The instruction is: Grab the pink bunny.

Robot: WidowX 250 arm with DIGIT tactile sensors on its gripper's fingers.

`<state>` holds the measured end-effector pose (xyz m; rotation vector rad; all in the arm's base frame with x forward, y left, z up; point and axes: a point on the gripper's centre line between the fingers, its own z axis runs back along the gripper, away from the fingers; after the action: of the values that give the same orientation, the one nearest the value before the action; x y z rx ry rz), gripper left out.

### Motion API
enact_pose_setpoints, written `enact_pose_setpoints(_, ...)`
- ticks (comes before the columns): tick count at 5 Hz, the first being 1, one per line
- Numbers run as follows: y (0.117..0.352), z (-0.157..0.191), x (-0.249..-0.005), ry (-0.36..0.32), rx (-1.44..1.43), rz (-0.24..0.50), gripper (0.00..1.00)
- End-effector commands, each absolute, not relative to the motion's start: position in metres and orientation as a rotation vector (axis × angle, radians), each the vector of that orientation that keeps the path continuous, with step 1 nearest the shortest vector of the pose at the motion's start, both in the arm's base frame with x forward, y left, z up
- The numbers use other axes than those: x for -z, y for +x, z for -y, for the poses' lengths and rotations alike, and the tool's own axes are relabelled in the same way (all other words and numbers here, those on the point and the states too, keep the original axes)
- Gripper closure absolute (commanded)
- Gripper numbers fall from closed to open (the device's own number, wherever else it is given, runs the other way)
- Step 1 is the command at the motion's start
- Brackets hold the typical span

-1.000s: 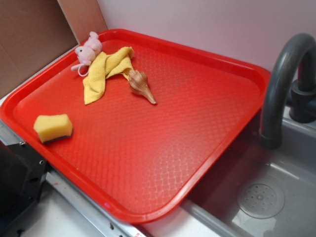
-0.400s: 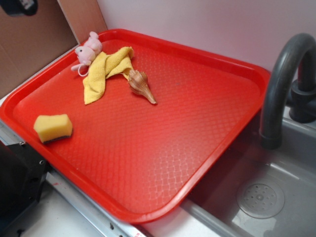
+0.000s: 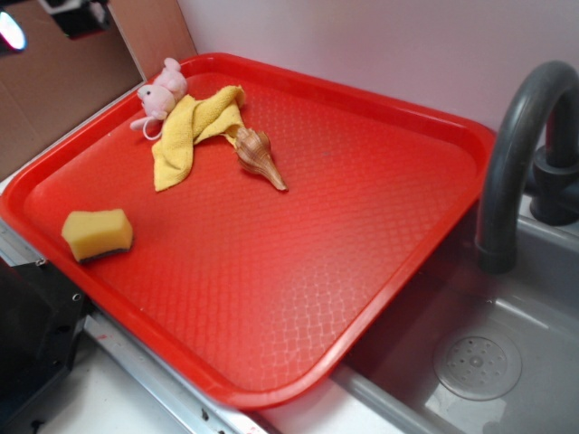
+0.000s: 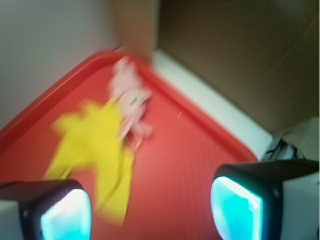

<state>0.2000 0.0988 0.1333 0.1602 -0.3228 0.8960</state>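
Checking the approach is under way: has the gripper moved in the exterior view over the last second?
Yes. The gripper, absent a second ago, has come into the top left corner and shifted rightward along the brown board, toward the pink bunny.

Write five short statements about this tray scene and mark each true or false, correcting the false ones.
1. The pink bunny lies in a far corner of the red tray. True.
2. The claw holds the bunny. False: its fingers stand apart, empty, above the tray.
3. The yellow cloth touches the bunny. True.
4. The sponge sits on the cloth. False: it lies apart, near the tray's front-left rim.
5. The seashell is in the sink. False: it lies on the tray beside the cloth.
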Motion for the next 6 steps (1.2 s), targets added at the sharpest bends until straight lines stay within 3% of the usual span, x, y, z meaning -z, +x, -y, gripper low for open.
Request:
enact_pose_setpoints(1, 0.239, -0.14, -0.112, 0.198, -0.948, 0.523, 0.0)
enact_pose_setpoints(4, 0.282, -0.163, -0.074, 0.038, -0.912, 0.454, 0.0)
enact_pose_setpoints(6, 0.287, -0.164, -0.055, 0.042, -0.911, 0.395, 0.0)
